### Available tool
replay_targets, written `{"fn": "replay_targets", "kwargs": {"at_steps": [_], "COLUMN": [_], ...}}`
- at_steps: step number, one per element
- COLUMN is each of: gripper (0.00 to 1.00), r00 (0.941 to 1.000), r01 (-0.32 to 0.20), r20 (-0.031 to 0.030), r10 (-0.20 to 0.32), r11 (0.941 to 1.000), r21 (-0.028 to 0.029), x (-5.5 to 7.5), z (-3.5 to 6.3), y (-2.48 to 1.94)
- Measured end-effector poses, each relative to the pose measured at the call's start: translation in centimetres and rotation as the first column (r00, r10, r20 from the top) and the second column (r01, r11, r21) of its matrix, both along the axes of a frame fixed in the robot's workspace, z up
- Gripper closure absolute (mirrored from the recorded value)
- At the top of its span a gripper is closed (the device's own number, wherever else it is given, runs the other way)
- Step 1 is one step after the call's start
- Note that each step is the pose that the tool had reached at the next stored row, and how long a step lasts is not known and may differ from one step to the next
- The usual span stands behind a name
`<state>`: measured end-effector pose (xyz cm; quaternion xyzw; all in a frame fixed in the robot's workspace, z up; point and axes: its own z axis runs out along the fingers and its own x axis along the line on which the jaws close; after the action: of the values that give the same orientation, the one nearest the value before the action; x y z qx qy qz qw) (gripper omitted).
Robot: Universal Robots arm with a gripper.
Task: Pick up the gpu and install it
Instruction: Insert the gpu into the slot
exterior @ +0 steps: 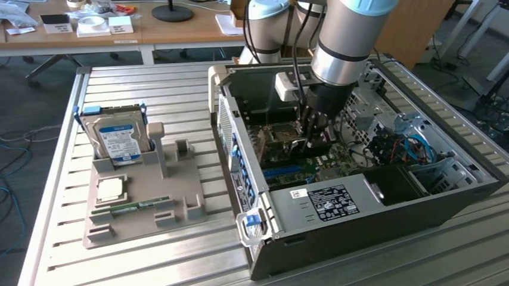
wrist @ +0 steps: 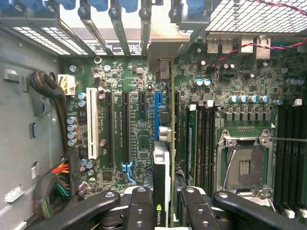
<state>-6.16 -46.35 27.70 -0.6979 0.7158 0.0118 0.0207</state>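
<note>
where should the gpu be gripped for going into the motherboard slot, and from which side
By its top edge, from straight above, clamping the two flat faces. The gpu stands on edge over the motherboard, thin and flat, so its lower edge must stay free. The gripper holds it just so.

A robotics lab: slatted metal table (exterior: 143,89) bearing an open computer case (exterior: 358,229), cluttered wooden desk (exterior: 171,31) at eleven o'clock, loose floor cables (exterior: 16,143) at nine.
</note>
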Motion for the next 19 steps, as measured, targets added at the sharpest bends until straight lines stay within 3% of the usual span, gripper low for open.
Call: {"fn": "replay_targets", "kwargs": {"at_steps": [19], "gripper": [0.73], "r00": [1.0000], "r01": [0.000], "r20": [-0.0001], "r10": [0.000], "r11": [1.0000], "r21": [-0.0003], "x": [-0.54], "z": [-0.52], "y": [-0.13]}}
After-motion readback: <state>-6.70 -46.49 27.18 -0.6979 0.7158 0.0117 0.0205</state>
